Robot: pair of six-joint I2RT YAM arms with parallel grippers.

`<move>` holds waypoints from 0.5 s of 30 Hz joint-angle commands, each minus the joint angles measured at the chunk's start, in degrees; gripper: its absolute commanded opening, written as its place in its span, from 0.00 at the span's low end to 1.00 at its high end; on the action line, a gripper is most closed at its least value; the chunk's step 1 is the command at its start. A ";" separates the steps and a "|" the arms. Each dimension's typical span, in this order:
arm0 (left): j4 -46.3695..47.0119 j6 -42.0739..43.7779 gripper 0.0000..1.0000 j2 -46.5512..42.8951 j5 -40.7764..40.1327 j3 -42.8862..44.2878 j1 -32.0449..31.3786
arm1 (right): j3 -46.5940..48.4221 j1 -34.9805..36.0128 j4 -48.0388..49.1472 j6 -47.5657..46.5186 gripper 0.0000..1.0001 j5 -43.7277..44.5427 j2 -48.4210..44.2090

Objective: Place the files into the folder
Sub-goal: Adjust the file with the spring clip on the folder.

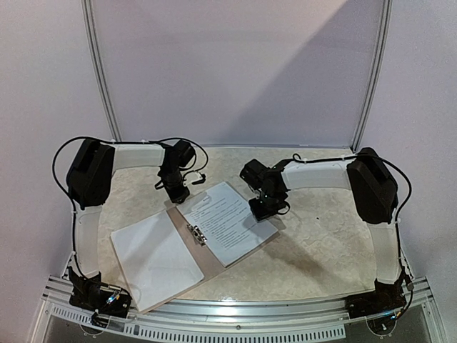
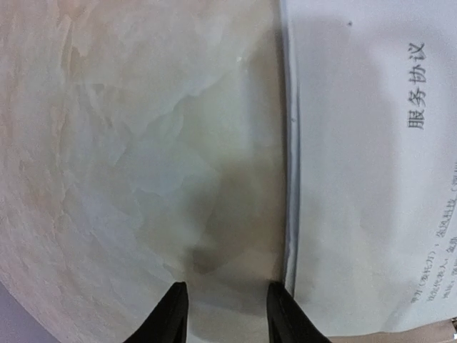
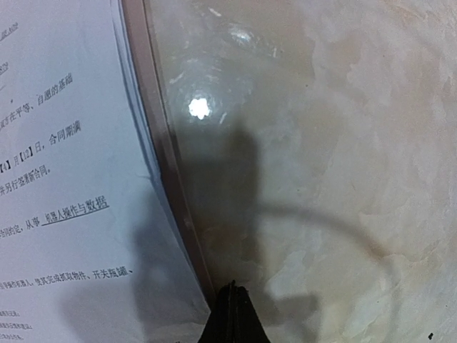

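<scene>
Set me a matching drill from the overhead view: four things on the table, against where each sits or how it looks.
Things:
1 printed sheet
2 blank white sheet
3 metal clip
4 folder

Descriptions:
a at the middle fold
b brown-tan, lying open
c on the folder's left half
d on the folder's right half

Pairs: 1-d, 2-c, 3-a, 4-b.

Worktop (image 1: 321, 243): pale beige, marbled, glossy finish. Slotted aluminium rail (image 1: 235, 314) runs along the near edge. Plain white back panel (image 1: 235, 64) stands behind, framed by two slanted metal strips (image 1: 100, 71).
</scene>
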 commanded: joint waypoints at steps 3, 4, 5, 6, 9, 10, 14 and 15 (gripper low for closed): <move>-2.77 -0.16 0.41 -0.46 2.19 -3.09 -0.24 | -0.97 2.18 -1.53 -0.96 0.00 -1.27 -2.65; -2.71 -0.17 0.41 -0.53 2.16 -3.24 -0.14 | -0.98 2.27 -1.64 -0.84 0.00 -1.12 -2.71; -2.82 -0.17 0.41 -0.58 2.24 -3.36 -0.03 | -1.10 2.32 -1.59 -0.76 0.00 -0.98 -2.80; -2.81 -0.14 0.41 -0.65 2.24 -3.51 0.03 | -1.27 2.30 -1.54 -0.68 0.00 -0.69 -3.18; -2.89 -0.19 0.41 -0.81 2.41 -3.88 0.31 | -1.38 2.25 -1.86 -0.42 0.00 0.95 -4.10; -2.85 -0.18 0.42 -0.98 2.51 -4.10 0.46 | -1.34 2.27 -2.15 -0.44 0.00 1.61 -4.33; -2.63 -0.12 0.43 -1.66 2.90 -4.77 0.76 | -0.62 2.24 -4.43 -0.49 0.03 4.65 -5.02; -2.60 -0.13 0.43 -1.72 2.94 -4.81 0.91 | -0.28 2.13 -5.14 -0.35 0.05 5.44 -4.96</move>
